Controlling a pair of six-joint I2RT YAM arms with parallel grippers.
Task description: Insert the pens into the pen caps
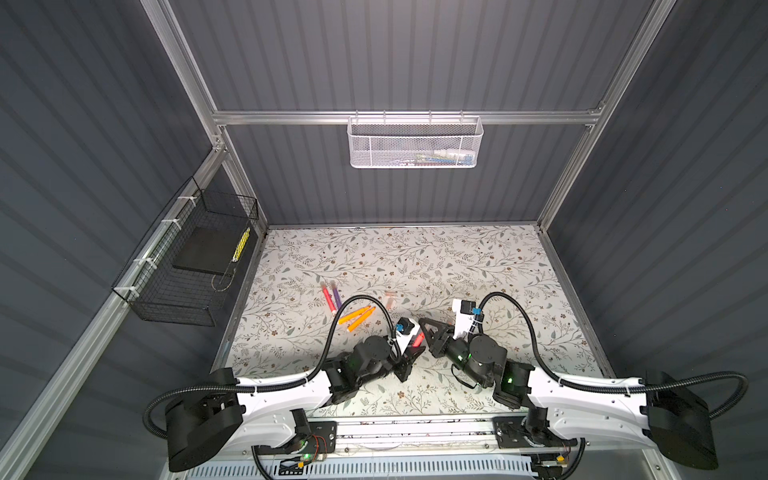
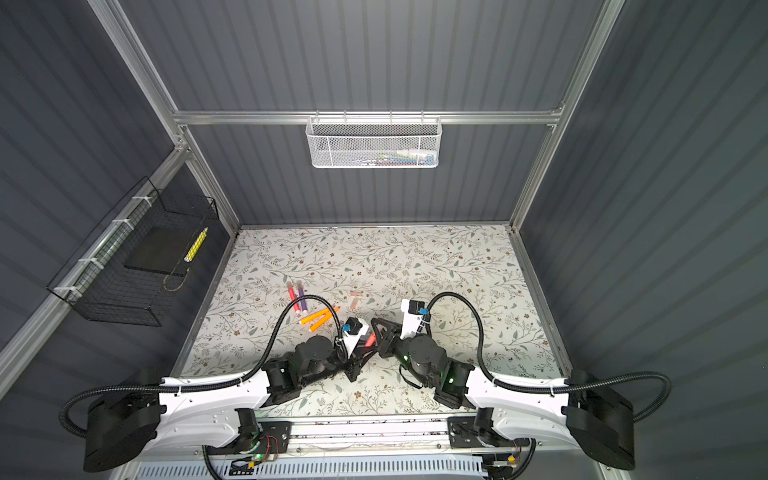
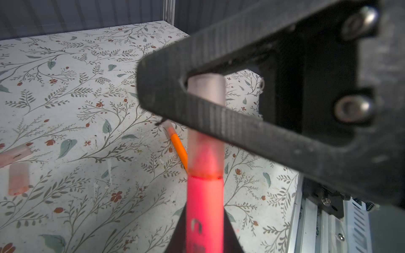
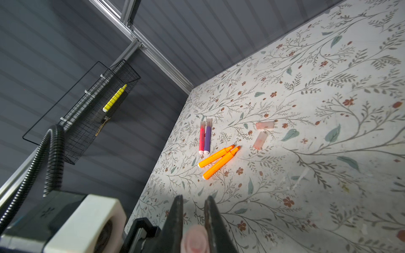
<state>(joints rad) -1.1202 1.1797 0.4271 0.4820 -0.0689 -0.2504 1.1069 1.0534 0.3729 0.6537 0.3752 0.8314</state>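
In both top views a pink-red pen (image 1: 417,340) (image 2: 370,340) hangs above the table's front middle. My left gripper (image 3: 205,221) is shut on its barrel (image 3: 205,197). A pale translucent pen cap (image 3: 206,151) sits over the pen's tip, seated down to the barrel. My right gripper (image 4: 192,200) (image 1: 427,330) is shut on that cap (image 4: 195,239), and one of its fingers (image 3: 219,124) crosses in front of it. On the table lie two uncapped orange pens (image 4: 215,156) (image 4: 221,164) and two loose caps (image 4: 265,125) (image 4: 260,140). A pink pen (image 4: 202,138) and a purple pen (image 4: 207,137) lie capped side by side.
A black wire basket (image 1: 187,270) holding a yellow marker (image 1: 241,245) hangs on the left wall. On the back wall hangs a white mesh basket (image 1: 415,143). An aluminium rail (image 1: 415,430) runs along the table's front edge. Both arms meet at the front middle.
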